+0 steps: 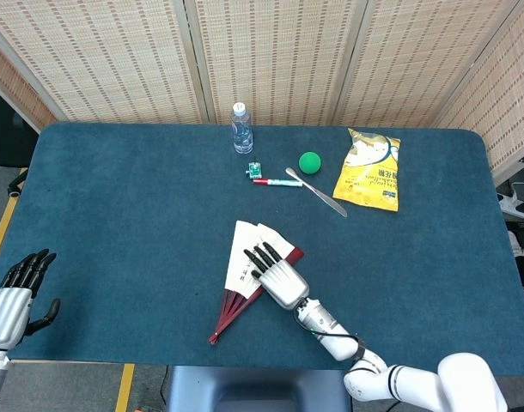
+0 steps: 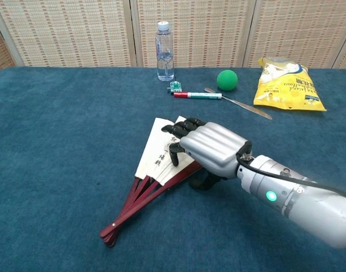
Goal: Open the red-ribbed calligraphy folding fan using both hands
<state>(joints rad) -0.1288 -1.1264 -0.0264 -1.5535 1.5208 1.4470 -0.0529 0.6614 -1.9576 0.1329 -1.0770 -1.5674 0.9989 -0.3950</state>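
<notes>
The right hand (image 2: 210, 146) lies flat, fingers spread, on the half-open fan (image 2: 156, 152); the left hand (image 1: 17, 296) hovers open, holding nothing.

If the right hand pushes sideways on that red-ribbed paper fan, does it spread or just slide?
Probably some of both. The red-ribbed paper fan lies flat, loose on the blue cloth table, so it may slide. The right hand rests on its leaves; ribs look stiff, paper likely creases.

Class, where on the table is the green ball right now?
The green ball sits at the table's far side, right of centre in the head view, between the marker pen and the yellow snack bag.
</notes>
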